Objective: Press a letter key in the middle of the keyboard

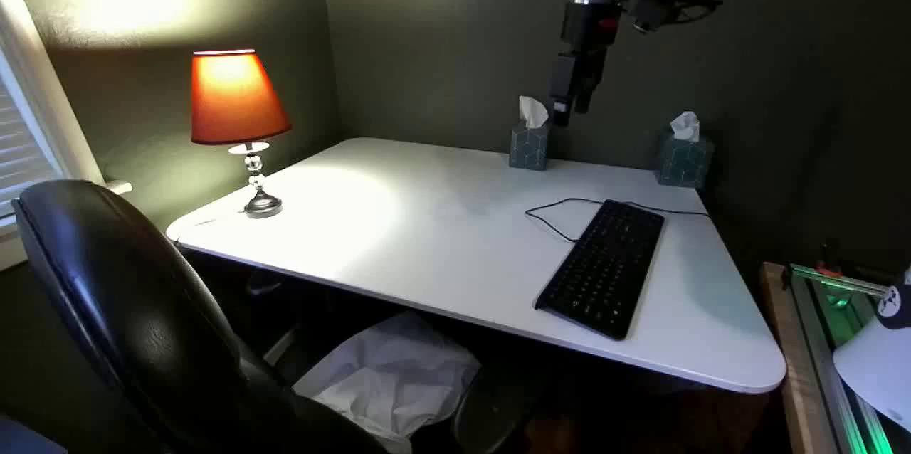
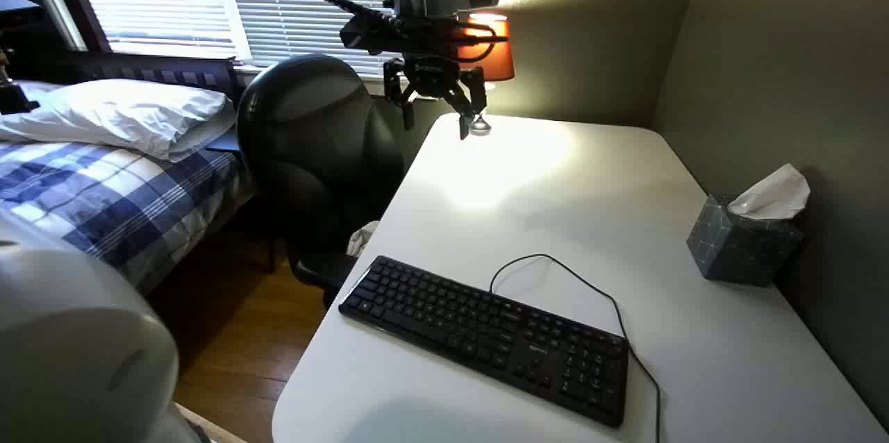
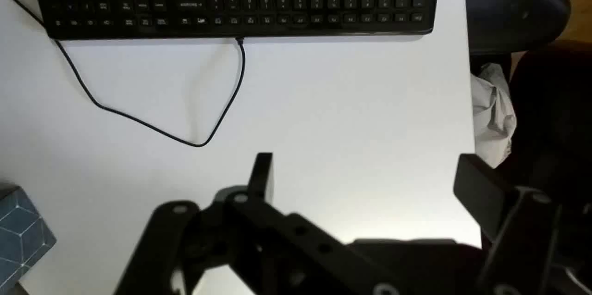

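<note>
The black keyboard lies flat on the white desk and shows in both exterior views [image 1: 605, 265] [image 2: 486, 335]. In the wrist view the keyboard [image 3: 259, 1] runs along the top edge with its letters upside down; its lower rows are cut off. Its thin cable [image 3: 152, 127] loops on the desk. My gripper hangs well above the desk in both exterior views [image 1: 571, 111] [image 2: 436, 129], apart from the keyboard, on the lamp side of it. In the wrist view my gripper's fingers [image 3: 365, 165] are wide apart with nothing between them, over bare desk.
Two tissue boxes [image 1: 528, 148] [image 1: 685, 161] stand at the wall side of the desk [image 1: 427, 226]. A lit orange lamp [image 1: 238, 102] stands at the far end. A black office chair [image 2: 312, 144] is at the desk's open side, with a white bag [image 1: 398, 376] below.
</note>
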Available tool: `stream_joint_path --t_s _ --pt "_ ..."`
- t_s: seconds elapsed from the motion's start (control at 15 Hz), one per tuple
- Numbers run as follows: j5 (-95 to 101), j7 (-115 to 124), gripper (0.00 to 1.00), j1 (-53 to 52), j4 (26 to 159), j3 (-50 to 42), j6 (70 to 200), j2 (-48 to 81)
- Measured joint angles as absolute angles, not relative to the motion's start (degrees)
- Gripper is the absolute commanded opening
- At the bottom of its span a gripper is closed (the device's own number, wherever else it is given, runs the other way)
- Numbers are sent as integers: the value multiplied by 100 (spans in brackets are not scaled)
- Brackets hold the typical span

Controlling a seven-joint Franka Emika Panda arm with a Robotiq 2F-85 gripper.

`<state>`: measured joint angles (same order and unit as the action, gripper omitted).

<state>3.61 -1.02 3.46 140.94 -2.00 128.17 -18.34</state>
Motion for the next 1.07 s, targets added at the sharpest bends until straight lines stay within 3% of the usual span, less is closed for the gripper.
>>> stream_joint_path --t_s 0.6,1.07 --pt "358 -103 100 346 14095 -206 12811 -1810" --pt "350 -235 100 436 14112 -445 12773 -963"
